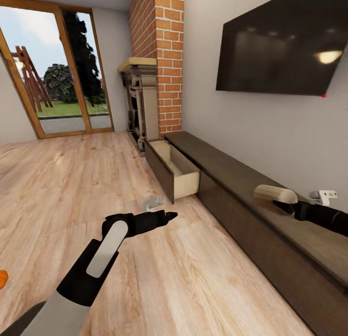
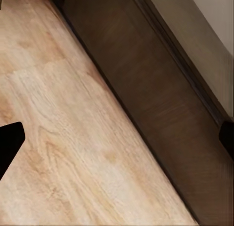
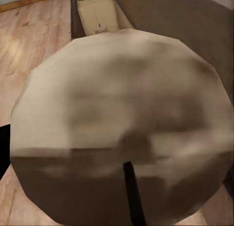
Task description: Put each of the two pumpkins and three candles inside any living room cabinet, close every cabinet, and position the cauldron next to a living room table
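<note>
The right hand (image 1: 285, 204) grips a candle (image 1: 274, 194) above the cabinet (image 1: 270, 215). Carry it over the open drawer (image 1: 180, 170), lower, then release. The left hand (image 1: 166, 215) looks open, empty.

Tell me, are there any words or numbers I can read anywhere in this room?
None can be read.
The big black wall television has only a tiny red light, no readable brand.
The small white part on the right wrist bears marks too small to read.
The beige stubby candle is plain.
</note>
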